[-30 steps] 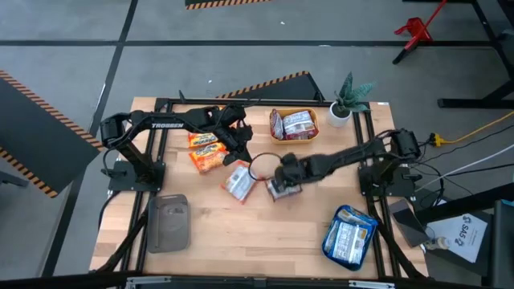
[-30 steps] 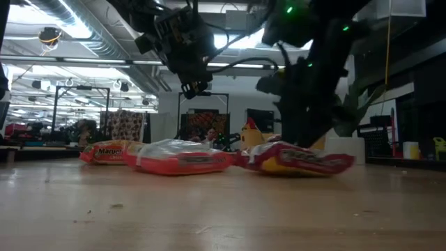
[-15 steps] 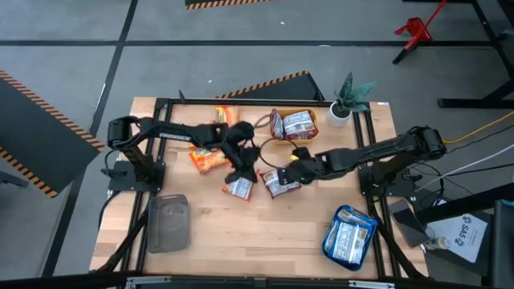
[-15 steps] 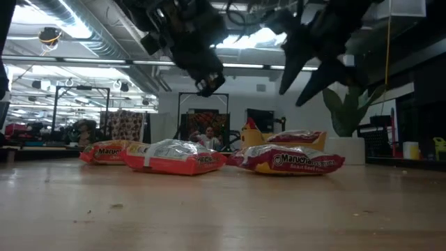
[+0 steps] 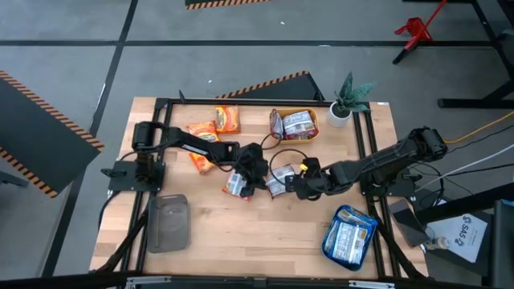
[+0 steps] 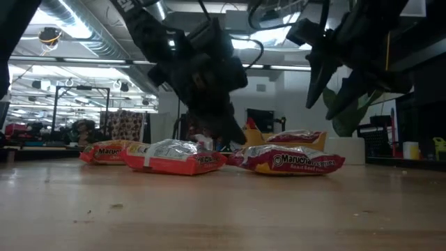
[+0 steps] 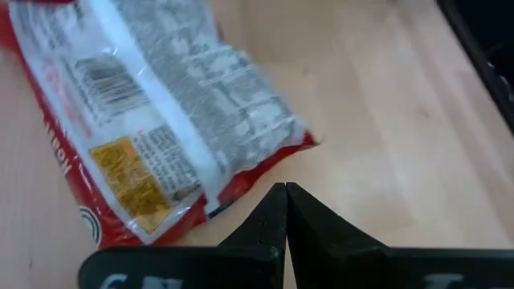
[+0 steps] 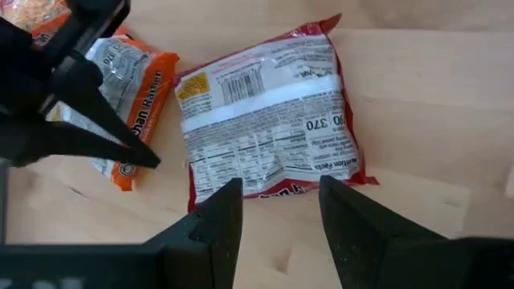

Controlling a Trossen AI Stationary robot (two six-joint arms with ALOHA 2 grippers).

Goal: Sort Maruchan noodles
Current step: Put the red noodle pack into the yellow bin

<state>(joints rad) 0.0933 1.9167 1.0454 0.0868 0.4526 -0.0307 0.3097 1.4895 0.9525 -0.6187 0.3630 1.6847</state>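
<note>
On smooth wood [image 5: 265, 233], crinkly flat rectangular packets [image 8: 269, 124] lie label-down.

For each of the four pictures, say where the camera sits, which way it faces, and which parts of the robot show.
High: above, facing straight down on the table; both arms show.
Low: at tabletop height, facing across; arms hang above packets.
Left wrist: on the left arm, facing down; shut left hand beside a red packet.
Right wrist: on the right arm, facing down; open right hand over a red packet.
Shared: both wrist views and the high view show the same red packet.
</note>
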